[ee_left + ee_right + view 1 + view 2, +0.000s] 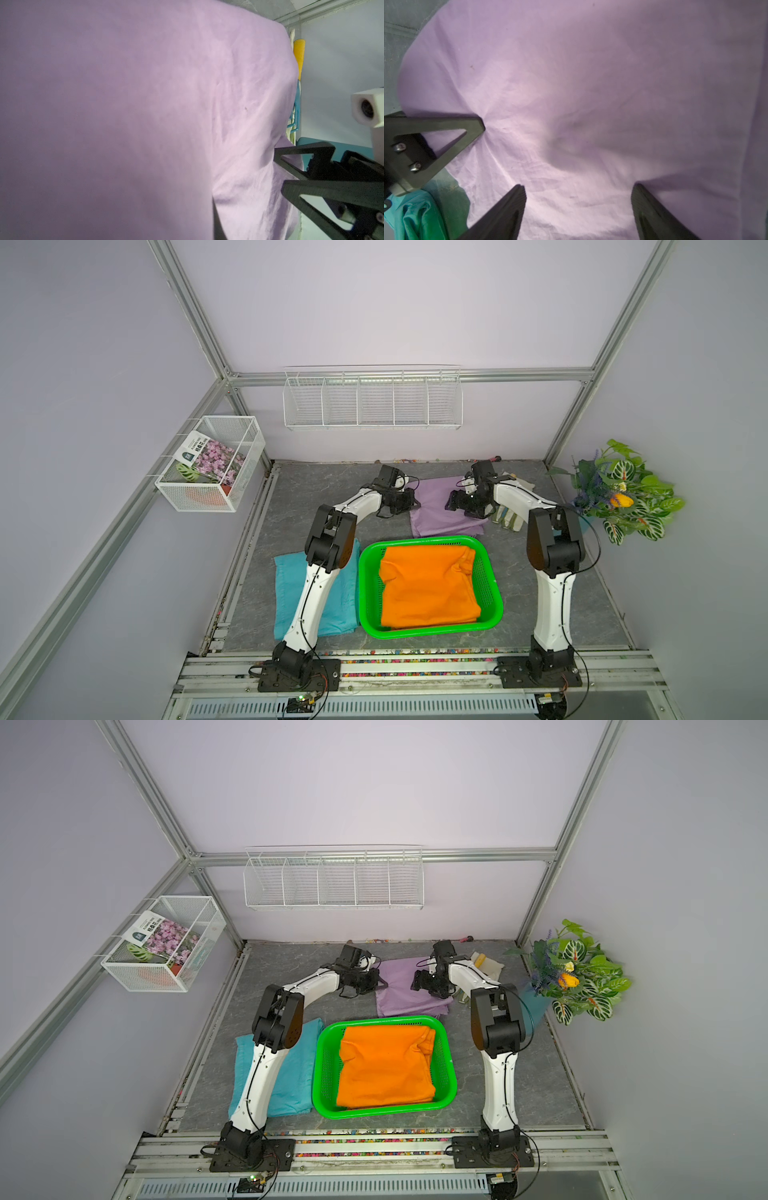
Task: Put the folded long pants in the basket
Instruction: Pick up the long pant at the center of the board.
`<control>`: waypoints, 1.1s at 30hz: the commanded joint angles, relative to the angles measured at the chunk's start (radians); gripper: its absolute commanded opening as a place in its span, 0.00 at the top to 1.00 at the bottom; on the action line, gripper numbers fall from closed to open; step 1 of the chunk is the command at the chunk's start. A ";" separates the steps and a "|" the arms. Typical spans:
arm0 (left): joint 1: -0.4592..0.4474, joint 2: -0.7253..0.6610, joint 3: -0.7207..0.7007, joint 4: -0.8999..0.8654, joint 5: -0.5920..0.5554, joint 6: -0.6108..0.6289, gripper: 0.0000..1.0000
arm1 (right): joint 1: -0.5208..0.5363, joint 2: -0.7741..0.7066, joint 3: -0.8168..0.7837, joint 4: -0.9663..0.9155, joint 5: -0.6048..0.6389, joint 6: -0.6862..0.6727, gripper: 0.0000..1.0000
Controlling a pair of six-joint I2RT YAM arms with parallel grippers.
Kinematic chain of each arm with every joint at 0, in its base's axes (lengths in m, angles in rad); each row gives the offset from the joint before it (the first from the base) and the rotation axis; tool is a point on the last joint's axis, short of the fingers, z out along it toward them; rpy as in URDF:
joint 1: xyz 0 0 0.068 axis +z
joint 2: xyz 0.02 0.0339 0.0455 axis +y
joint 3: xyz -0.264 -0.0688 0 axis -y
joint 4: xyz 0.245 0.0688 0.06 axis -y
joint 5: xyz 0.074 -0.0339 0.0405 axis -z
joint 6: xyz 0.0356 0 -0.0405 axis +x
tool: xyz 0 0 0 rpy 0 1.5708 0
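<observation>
The lilac folded long pants (436,508) (401,992) lie flat at the back of the table, behind the basket. My left gripper (415,504) (382,982) is shut on their left edge; one of its fingers (446,124) presses a pucker into the cloth. In the left wrist view lilac cloth (145,104) hides the jaws. My right gripper (578,190) (451,502) stands open over the pants' right part, with cloth between its fingers. The green basket (432,632) holds the orange pants (428,585). The teal pants (340,605) lie left of it, partly under my left arm.
Cream gardening gloves (507,516) lie right of the lilac pants, under my right arm. A potted plant (623,493) stands at the far right. A white wire rack (372,400) hangs on the back wall and a wire basket (212,464) on the left wall.
</observation>
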 commanded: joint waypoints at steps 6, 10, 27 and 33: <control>0.032 0.014 -0.004 -0.124 0.000 0.054 1.00 | 0.004 -0.001 0.045 -0.049 -0.051 -0.019 0.14; 0.076 -0.003 -0.010 -0.178 -0.013 0.100 1.00 | -0.019 -0.033 0.077 -0.051 -0.086 -0.001 0.11; 0.100 0.013 0.018 -0.250 -0.010 0.150 1.00 | -0.095 0.147 0.149 -0.013 -0.191 -0.047 0.09; 0.099 0.013 0.018 -0.247 -0.011 0.145 1.00 | -0.099 0.177 0.134 -0.003 -0.273 -0.047 0.09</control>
